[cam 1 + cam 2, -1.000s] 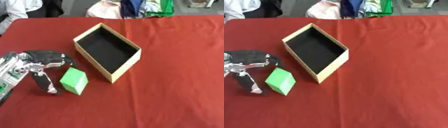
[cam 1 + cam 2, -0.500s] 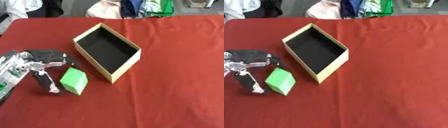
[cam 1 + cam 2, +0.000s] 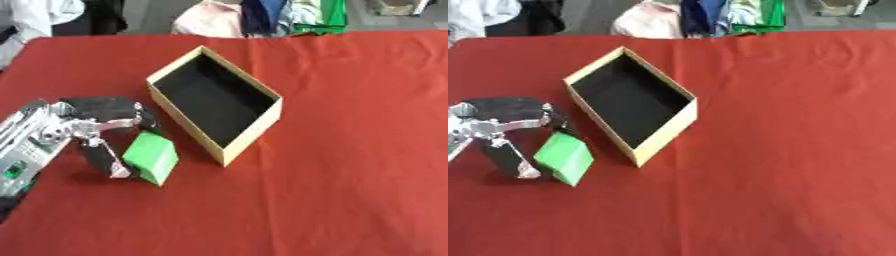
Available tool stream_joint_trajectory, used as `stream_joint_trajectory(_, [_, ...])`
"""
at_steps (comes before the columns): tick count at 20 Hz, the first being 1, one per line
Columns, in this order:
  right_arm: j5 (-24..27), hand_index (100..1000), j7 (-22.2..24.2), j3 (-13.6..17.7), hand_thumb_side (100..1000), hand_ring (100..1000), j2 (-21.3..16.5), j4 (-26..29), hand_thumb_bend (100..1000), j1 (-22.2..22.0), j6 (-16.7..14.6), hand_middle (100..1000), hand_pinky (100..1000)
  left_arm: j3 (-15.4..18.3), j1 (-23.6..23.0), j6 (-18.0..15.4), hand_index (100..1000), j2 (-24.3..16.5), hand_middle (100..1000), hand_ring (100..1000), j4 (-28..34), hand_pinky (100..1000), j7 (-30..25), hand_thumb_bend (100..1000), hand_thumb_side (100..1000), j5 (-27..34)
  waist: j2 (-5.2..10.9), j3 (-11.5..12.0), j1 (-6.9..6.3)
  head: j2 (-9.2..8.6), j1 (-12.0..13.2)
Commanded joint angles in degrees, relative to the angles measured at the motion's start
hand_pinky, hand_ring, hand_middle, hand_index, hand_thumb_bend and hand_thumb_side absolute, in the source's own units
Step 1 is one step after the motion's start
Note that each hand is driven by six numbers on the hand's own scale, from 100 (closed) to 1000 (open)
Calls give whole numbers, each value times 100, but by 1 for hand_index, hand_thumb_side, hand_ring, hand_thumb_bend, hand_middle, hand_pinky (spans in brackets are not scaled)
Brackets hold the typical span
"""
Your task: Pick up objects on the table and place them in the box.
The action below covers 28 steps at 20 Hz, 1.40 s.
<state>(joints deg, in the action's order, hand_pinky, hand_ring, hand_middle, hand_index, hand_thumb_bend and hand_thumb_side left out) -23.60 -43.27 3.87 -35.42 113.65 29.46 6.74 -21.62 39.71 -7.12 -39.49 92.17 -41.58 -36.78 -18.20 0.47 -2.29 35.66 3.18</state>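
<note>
A green block (image 3: 150, 157) lies on the red table, just left of the tan box (image 3: 254, 129) with a black inside. My left hand (image 3: 94, 120) comes in from the left and is curled round the block, its thumb (image 3: 104, 158) down against the block's left side and its fingers over the block's far edge. The box stands open and nothing shows inside it. My right hand is in neither view.
The red cloth (image 3: 350, 150) covers the whole table, with bare cloth to the right of and in front of the box. Clothes and a green item (image 3: 328, 14) lie beyond the far edge.
The hand and the green block have stayed almost where they were. The thumb has closed in slightly against the block's left side.
</note>
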Motion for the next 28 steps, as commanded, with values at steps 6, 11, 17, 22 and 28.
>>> stream_joint_trajectory(6, [35, 728, -47, 74, 100, 724, -88, 94, 100, 40, 12, 750, 769, 169, 32, 141, 608, -169, 470, 547, 196, 527, 101, 291, 100, 188, 186, 16, -63, -12, -6])
stream_joint_trajectory(11, [27, 728, -58, 79, 100, 724, -103, 94, 100, 45, 10, 749, 769, 479, 43, 210, 587, -454, 454, 529, 514, 507, 327, 242, 102, 357, 178, 26, -88, -36, -41])
stream_joint_trajectory(17, [23, 728, -69, 84, 100, 724, -111, 94, 100, 71, 2, 748, 769, 1044, 358, 427, 578, -520, 453, 525, 685, 496, 727, 135, 100, 814, 185, 22, -105, -54, -66])
stream_joint_trajectory(22, [35, 729, -45, 58, 100, 724, -105, 94, 100, 126, -19, 748, 769, 1156, 932, 232, 568, -302, 448, 518, 100, 483, 991, 100, 100, 936, 218, -20, -97, -74, -53])
stream_joint_trajectory(28, [53, 729, -4, 22, 100, 724, -79, 94, 100, 172, -33, 747, 769, 1208, 1614, -358, 569, 302, 452, 520, -1062, 478, 1483, 100, 100, 733, 220, -118, -103, -63, -28])
